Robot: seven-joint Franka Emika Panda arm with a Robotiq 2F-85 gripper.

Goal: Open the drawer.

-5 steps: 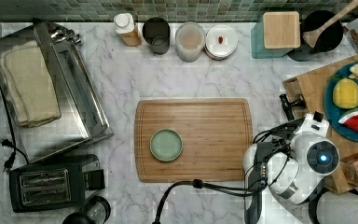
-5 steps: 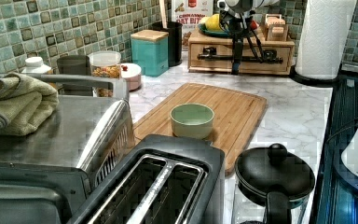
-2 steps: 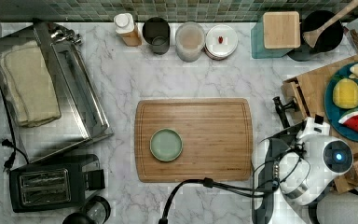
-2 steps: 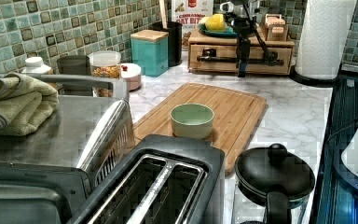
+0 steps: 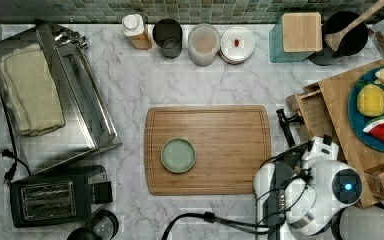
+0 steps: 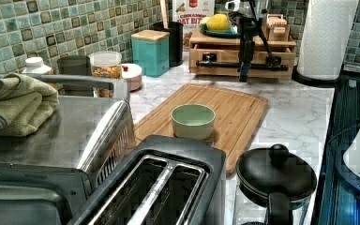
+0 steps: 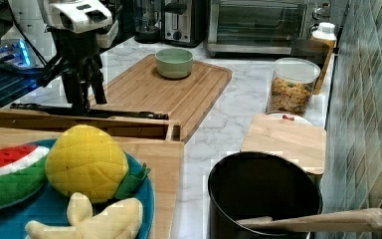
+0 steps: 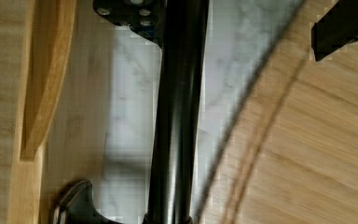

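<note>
In the top view we see the drawer [image 5: 314, 112] slid further out from under the wooden top [image 5: 340, 100] at the bench's [image 5: 130, 90] right edge, in the left view the gripper [image 6: 244, 74] meets its handle [image 6: 225, 64], in the right view the drawer gapes, and the wrist view shows spread jaws hooking the bar, so opening is progressing.

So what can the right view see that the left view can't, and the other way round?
Right view, not left: the inside of the pulled-out drawer and the watermelon on the plate above it. Left view, not right: the folded towel and the paper roll. Both: the gripper at the drawer's black handle, the green bowl on the board, and the yellow fruit.
</note>
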